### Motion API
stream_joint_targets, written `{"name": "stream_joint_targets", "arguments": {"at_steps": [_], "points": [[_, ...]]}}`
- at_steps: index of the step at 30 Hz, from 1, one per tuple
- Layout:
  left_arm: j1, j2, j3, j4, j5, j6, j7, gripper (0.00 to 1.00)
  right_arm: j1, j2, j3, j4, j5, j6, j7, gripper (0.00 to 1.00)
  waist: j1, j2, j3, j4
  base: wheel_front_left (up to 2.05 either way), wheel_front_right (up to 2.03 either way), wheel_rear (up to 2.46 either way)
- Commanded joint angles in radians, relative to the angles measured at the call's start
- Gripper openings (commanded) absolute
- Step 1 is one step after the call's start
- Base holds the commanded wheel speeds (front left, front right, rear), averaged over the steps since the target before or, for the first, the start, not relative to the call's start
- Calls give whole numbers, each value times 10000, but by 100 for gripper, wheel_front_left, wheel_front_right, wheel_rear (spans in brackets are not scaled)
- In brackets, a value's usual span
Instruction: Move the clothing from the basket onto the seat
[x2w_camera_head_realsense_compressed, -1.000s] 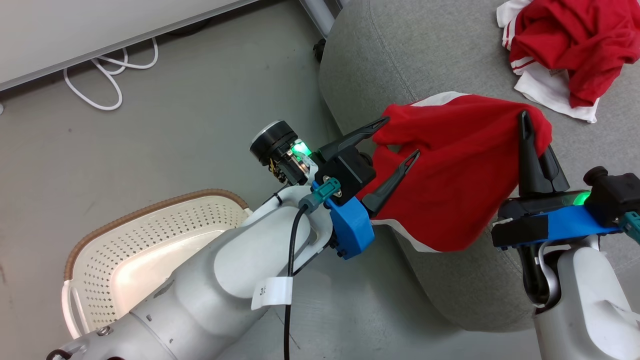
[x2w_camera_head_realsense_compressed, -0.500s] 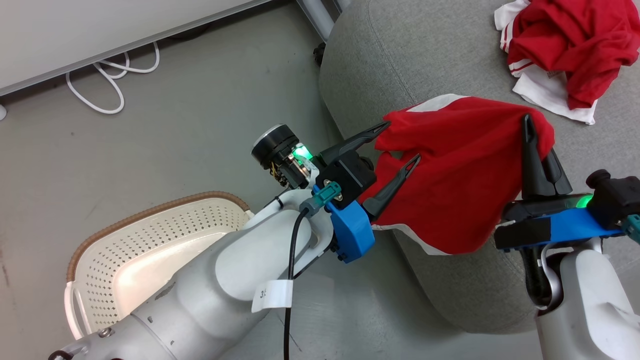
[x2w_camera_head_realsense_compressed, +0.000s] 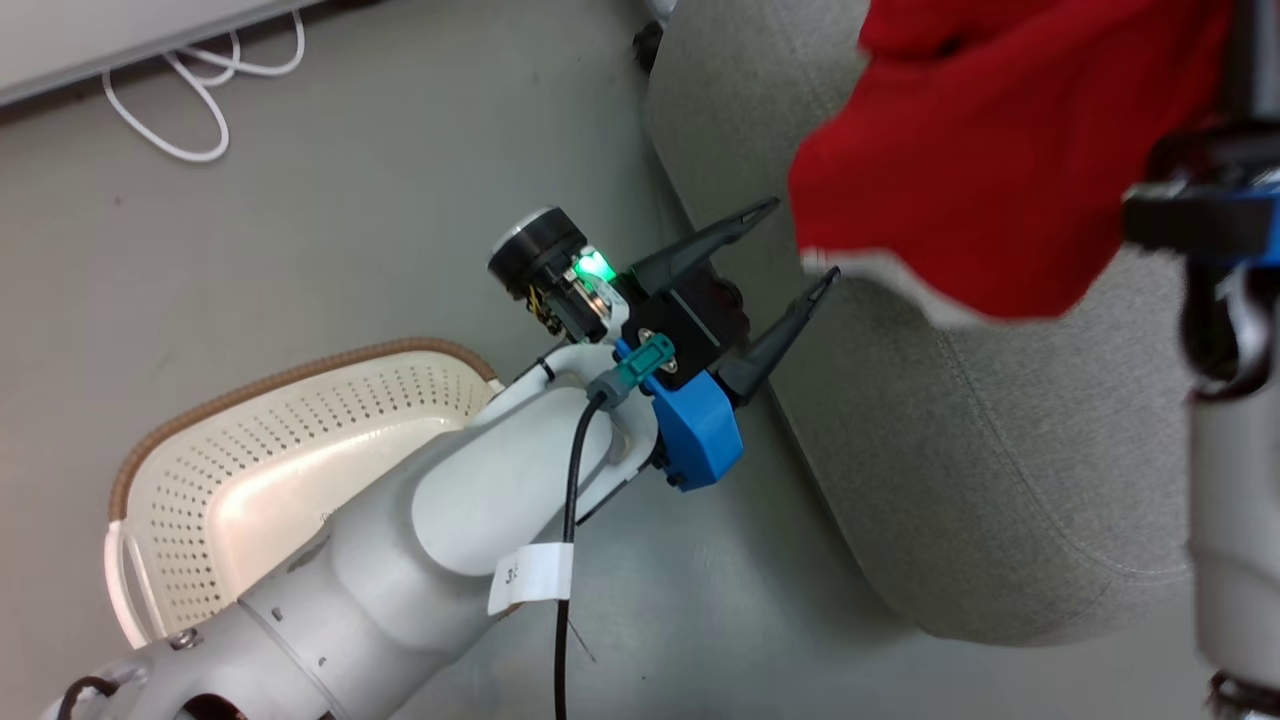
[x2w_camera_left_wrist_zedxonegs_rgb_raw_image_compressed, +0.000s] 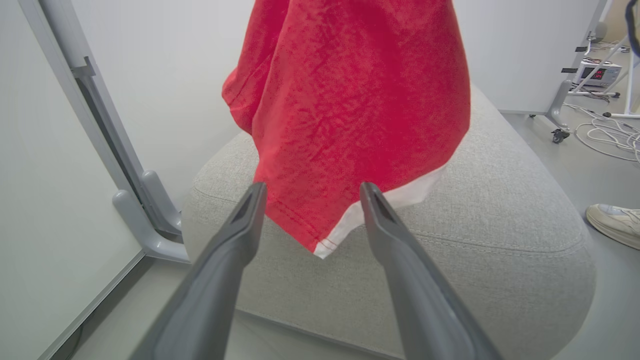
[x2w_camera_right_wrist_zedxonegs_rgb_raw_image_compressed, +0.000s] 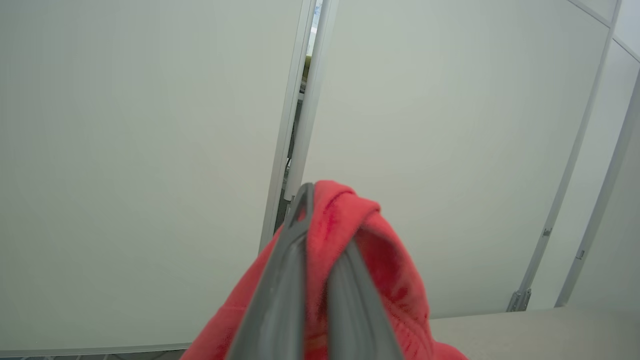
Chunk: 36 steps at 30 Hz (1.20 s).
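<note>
A red garment with a white hem, part of the clothing (x2w_camera_head_realsense_compressed: 980, 150), hangs in the air above the near edge of the light grey seat (x2w_camera_head_realsense_compressed: 950, 450). My right gripper (x2w_camera_right_wrist_zedxonegs_rgb_raw_image_compressed: 320, 220) is shut on a bunched fold at its top. In the left wrist view the clothing (x2w_camera_left_wrist_zedxonegs_rgb_raw_image_compressed: 360, 100) drapes down just beyond my left gripper (x2w_camera_left_wrist_zedxonegs_rgb_raw_image_compressed: 312, 187), over the seat (x2w_camera_left_wrist_zedxonegs_rgb_raw_image_compressed: 500, 190). My left gripper (x2w_camera_head_realsense_compressed: 803, 238) stands open with nothing in it, its tips close to the hem. The cream basket (x2w_camera_head_realsense_compressed: 300, 372) sits on the floor at lower left, partly hidden by my left arm; its visible inside is bare.
White cables (x2w_camera_head_realsense_compressed: 190, 90) lie on the grey floor at the far left by a white panel. A panel's grey foot (x2w_camera_left_wrist_zedxonegs_rgb_raw_image_compressed: 145, 220) stands left of the seat. A person's shoe (x2w_camera_left_wrist_zedxonegs_rgb_raw_image_compressed: 615, 222) rests on the floor to the seat's right, with more cables (x2w_camera_left_wrist_zedxonegs_rgb_raw_image_compressed: 600, 130) behind it.
My right gripper has lifted the red garment up and away from the left gripper's fingers, which stayed open. The head view has shifted, and the red pile on the seat is hidden behind the lifted garment.
</note>
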<state>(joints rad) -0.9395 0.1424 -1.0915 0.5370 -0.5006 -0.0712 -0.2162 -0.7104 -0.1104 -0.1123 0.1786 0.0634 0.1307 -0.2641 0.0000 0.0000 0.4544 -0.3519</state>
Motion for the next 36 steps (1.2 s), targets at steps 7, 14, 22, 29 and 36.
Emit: {"name": "stream_joint_targets", "arguments": {"at_steps": [7,14,22,29,36], "points": [[-611,416,46,-357,229,143,194,100,-2309,-1177,-1738,-162,44,1,-4,0,0,0,1520,403,0,0,0],[-1131,955,147,-816,451,290,406,100,-3861,-3067,-3152,752,53,1,-4,0,0,0,2779,538,0,0,0],[-1552,1449,201,-1478,686,473,641,100,-4242,-4459,-3898,2199,-240,1,-4,0,0,0,3780,497,0,0,0],[-1625,1716,230,-1815,693,613,765,100,-3208,-3583,-4636,2729,-603,1,-3,0,0,0,4066,352,0,0,0],[-1657,1927,268,-2019,654,713,815,100,-2202,-2333,-5077,3070,-912,1,-3,0,0,0,4074,289,0,0,0]]}}
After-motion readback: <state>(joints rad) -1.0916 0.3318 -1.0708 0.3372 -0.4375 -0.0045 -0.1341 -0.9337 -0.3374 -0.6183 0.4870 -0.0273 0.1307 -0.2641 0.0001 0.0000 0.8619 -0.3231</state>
